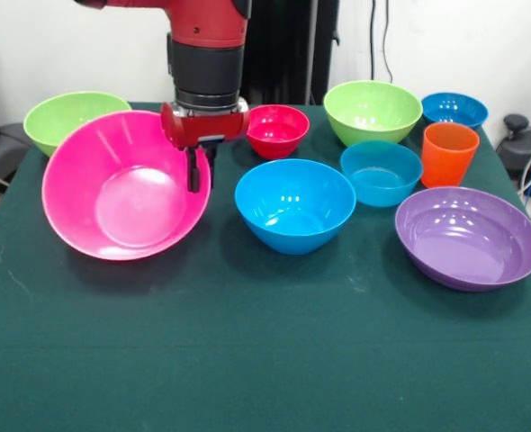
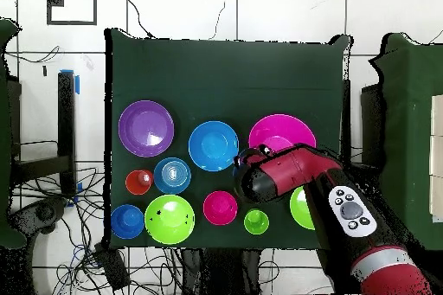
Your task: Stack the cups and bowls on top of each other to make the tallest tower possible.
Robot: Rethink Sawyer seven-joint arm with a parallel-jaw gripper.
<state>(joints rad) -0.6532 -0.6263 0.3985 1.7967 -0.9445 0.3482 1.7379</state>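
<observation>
pink bowl tilted — gripper reaching straight down, clamped on its rim.

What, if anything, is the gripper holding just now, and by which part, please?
The gripper holds the pink bowl by its right rim, jaws closed over the edge, with the bowl tilted.

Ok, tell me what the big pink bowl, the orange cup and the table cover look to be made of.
Pink bowl: seemingly hard glossy plastic; bright glare patches show on its inner wall, and it sits tilted with the gripper at its rim.
Orange cup: likely the same smooth plastic, slightly shiny.
Table cover: apparently dark green cloth, matte, with faint creases and lint.
</observation>
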